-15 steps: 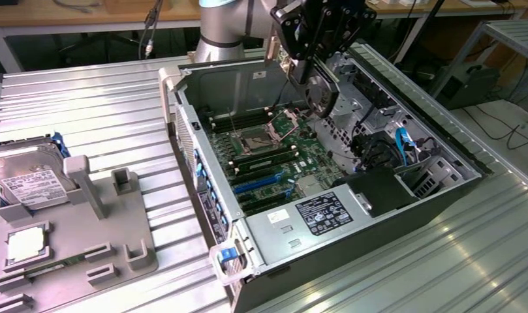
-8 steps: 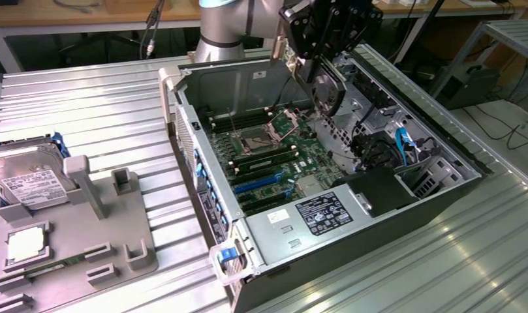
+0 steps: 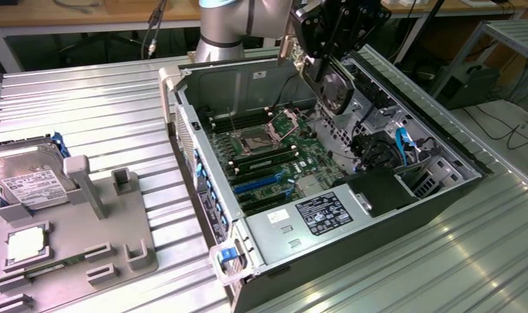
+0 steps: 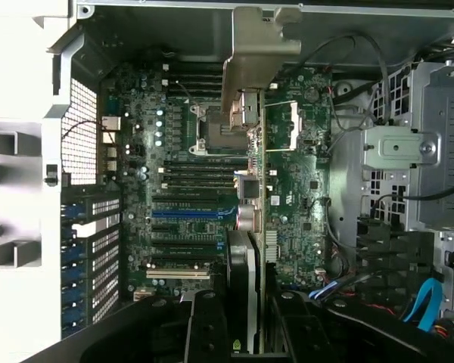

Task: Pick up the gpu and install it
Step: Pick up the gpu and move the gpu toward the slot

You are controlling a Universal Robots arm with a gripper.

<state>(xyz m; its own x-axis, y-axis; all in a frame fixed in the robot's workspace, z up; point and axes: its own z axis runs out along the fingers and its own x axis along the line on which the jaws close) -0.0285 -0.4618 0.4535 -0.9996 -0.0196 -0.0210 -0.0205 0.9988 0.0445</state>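
An open computer case (image 3: 246, 85) lies on its side on the ribbed metal table (image 3: 89, 117), and its green motherboard (image 3: 273, 153) faces up inside. The gpu (image 3: 338, 91) hangs in the air over the far end of the case, above the motherboard and clear of it, with its fan face towards the rear panel. In the wrist view the card is edge-on and its silver bracket (image 4: 253, 53) points along the case's rear wall. The gripper (image 3: 323, 62) is clamped on the card's upper edge, a finger (image 4: 204, 325) on either face.

The pick-up looks done. The step in hand appears to be carrying the card over the case for installing. Seating it would call for lining its lower edge up with one of the blue expansion slots (image 3: 264, 182), which sit nearer the case's perforated rear panel, and getting the bracket squared to that panel.
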